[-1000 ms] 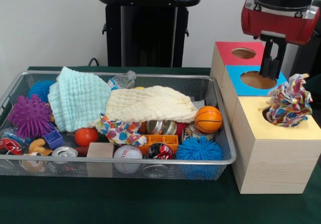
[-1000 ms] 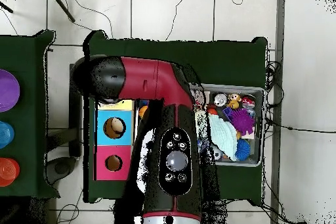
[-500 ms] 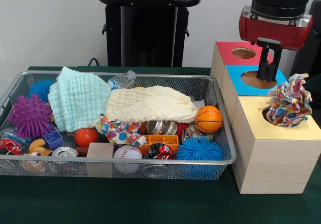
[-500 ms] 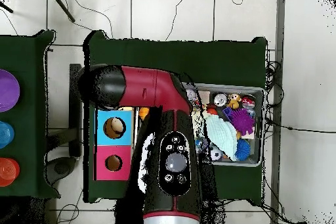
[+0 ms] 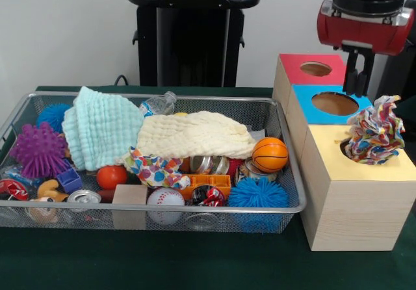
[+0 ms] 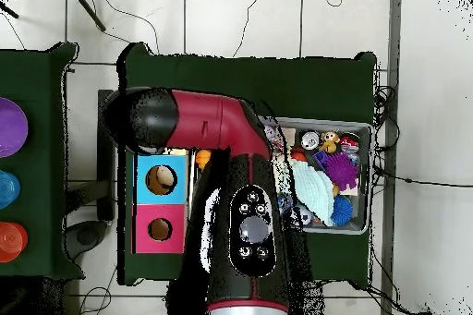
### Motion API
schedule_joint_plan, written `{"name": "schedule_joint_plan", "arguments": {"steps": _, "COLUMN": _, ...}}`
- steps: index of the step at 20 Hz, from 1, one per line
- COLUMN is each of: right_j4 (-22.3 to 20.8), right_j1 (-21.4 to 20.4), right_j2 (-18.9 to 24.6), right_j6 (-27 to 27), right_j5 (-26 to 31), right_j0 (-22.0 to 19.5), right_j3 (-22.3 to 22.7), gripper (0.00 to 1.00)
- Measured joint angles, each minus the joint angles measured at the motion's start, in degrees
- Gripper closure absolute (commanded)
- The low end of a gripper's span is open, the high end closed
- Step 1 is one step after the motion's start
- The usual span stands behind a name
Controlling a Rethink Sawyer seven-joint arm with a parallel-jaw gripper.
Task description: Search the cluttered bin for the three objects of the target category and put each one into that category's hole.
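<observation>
My gripper (image 5: 359, 90) hangs at the far right, above the back edge of the blue box (image 5: 303, 99) and behind the yellow box (image 5: 364, 192). It is closed and holds nothing. A multicoloured ruffled cloth (image 5: 375, 131) sits bunched in the yellow box's hole, sticking up out of it. In the wire bin (image 5: 162, 209) lie a mint cloth (image 5: 101, 127), a cream cloth (image 5: 195, 135) and a small patterned cloth (image 5: 153, 170), on top of other items. In the overhead view the arm (image 6: 236, 200) hides the gripper.
A red box (image 5: 291, 69) with a round hole stands behind the blue one. The bin also holds a mini basketball (image 5: 270, 154), a baseball (image 5: 165, 199), purple (image 5: 39, 150) and blue (image 5: 258, 194) spiky balls, cans and a wooden block (image 5: 130, 194).
The gripper has shifted right, away from the blue box's hole. The ruffled cloth stays in the yellow hole. The bin's contents are unmoved.
</observation>
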Motion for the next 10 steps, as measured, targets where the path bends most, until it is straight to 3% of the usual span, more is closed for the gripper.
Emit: {"name": "schedule_joint_plan", "arguments": {"steps": 10, "right_j4": 2.33, "right_j1": -3.53, "right_j2": 0.15, "right_j6": 0.0, "right_j5": 8.85, "right_j0": -0.7, "right_j3": -0.59, "gripper": 1.0}}
